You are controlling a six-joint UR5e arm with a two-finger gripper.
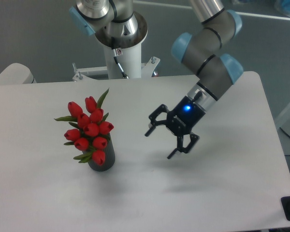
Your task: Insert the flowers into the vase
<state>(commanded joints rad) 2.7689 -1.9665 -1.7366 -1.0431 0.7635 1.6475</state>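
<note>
Red flowers standing in the dark vase at the left of the white table — stems down in the mouth, buds fanned above and leaning a little to the left, long axis close to upright. Gripper hanging above the table well apart to the right of the bunch, jaws spread wide and holding nothing, blue light glowing on the wrist. By the look of it, job done — from the jaws, flowers and vase both lying off to the left, with nothing standing between.
</note>
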